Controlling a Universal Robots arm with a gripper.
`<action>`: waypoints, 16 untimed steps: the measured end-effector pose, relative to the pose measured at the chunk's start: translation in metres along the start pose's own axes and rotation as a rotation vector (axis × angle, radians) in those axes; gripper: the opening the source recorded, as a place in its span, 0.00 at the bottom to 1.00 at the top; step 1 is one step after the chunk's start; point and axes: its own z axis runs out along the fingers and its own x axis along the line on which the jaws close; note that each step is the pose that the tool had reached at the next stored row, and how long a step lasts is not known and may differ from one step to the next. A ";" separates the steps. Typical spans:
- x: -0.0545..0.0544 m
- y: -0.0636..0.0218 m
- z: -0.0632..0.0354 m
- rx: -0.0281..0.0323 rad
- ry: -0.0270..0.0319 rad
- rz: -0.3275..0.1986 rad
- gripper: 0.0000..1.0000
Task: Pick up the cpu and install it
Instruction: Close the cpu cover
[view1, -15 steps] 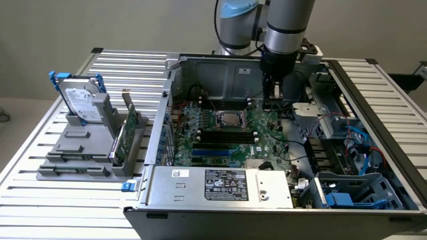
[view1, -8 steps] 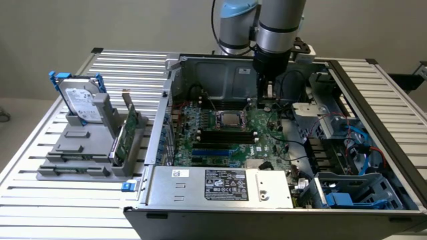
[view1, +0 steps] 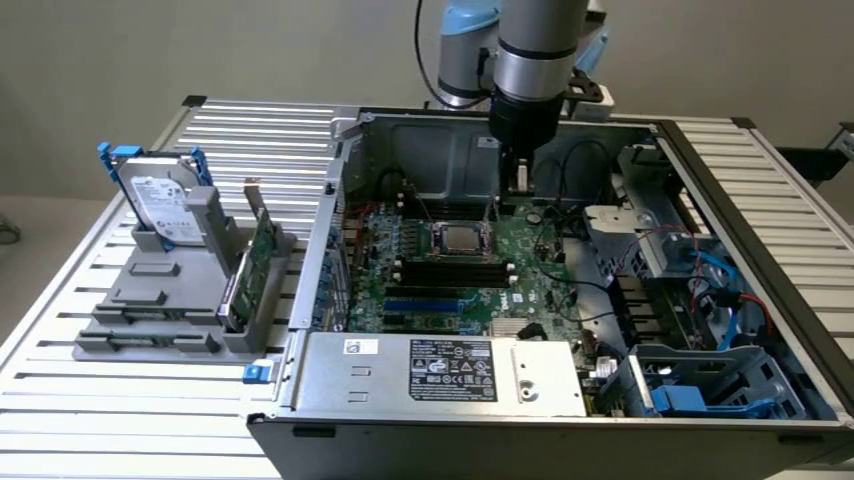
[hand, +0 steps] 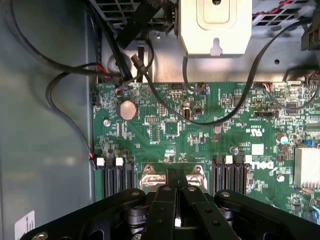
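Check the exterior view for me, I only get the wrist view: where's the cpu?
Observer: The cpu lies flat in the motherboard socket, silvery top up.
Operator: Where are the jaws relative to it?
Observer: The jaws stand shut over the board just to the right of the socket in the exterior view, apart from the cpu.
Operator: Anything outside the case?
Observer: On the exterior view's left, a grey rack holds the hard drive and a green circuit card on edge.
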 end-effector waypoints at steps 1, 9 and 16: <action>0.000 -0.0035 -0.0003 0.0000 -0.0001 0.000 0.11; -0.001 -0.0324 -0.0018 -0.0021 -0.0004 0.002 0.11; -0.002 -0.0602 -0.0005 -0.0064 -0.0002 0.003 0.11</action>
